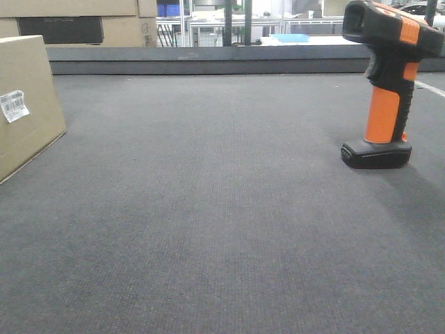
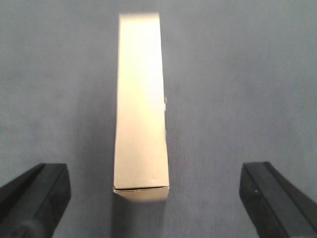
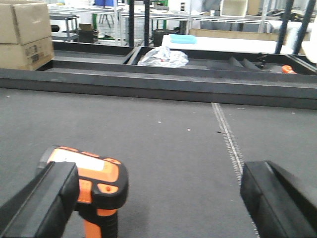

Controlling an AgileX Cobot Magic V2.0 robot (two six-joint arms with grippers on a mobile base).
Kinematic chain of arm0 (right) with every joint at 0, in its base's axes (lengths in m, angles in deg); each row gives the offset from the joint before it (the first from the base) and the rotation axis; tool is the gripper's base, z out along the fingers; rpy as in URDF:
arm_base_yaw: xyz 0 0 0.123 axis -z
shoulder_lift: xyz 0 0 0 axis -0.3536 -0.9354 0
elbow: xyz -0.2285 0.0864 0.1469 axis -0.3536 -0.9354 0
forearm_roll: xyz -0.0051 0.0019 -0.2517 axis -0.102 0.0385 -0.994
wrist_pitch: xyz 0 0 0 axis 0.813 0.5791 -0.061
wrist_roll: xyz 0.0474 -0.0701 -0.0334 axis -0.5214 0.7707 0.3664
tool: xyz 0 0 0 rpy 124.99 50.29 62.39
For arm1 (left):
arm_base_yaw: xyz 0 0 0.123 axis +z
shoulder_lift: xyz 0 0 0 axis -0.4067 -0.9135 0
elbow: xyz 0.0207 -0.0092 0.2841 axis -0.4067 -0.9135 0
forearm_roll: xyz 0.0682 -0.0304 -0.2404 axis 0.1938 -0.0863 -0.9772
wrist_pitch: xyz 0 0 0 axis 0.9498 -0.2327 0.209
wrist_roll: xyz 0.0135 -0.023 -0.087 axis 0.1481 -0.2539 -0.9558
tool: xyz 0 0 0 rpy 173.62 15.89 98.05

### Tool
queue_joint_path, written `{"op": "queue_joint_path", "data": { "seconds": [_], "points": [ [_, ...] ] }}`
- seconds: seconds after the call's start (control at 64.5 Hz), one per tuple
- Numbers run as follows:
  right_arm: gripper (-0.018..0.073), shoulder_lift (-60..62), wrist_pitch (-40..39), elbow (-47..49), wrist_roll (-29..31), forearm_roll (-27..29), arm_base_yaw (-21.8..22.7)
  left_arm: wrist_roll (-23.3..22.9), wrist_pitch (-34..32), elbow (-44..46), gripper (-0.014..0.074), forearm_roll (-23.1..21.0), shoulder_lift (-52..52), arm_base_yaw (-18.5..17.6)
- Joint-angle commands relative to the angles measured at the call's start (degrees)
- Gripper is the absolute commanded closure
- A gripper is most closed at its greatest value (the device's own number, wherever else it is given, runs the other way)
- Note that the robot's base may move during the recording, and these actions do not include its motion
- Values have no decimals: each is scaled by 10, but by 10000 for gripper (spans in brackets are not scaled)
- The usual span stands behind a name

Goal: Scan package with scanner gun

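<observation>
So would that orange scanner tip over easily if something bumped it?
Probably: the scanner gun stands upright on a small flat foot with its bulky head overhanging, so a high nudge could topple it. It looks like rigid plastic, unlikely to flex when gripped.

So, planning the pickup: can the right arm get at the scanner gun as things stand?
Probably yes: the right gripper is open, and the scanner gun stands free on the mat, though off to one side of the jaws.
</observation>
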Motion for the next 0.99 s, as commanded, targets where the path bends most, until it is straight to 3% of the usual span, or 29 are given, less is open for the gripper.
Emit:
{"op": "queue_joint_path", "data": {
  "seconds": [0.0, 0.14, 0.264, 0.419, 0.775, 0.977],
  "points": [
    [-9, -1, -14, 4, 0, 1, -15, 14, 56, 66, -3, -12, -64, -4],
    [-9, -1, -14, 4, 0, 1, -28, 29, 56, 138, -3, -12, -151, 3],
    [-9, -1, -14, 4, 0, 1, -28, 63, 56, 146, -3, -62, -205, 35],
    [-9, -1, -14, 4, 0, 1, -28, 71, 56, 146, -3, -65, -251, 60],
    [-9, -1, -28, 4, 0, 1, -28, 87, 56, 144, -3, -67, -324, 42],
    [-9, -1, -32, 4, 0, 1, -28, 87, 56, 144, -3, -38, -358, 42]
  ]
}}
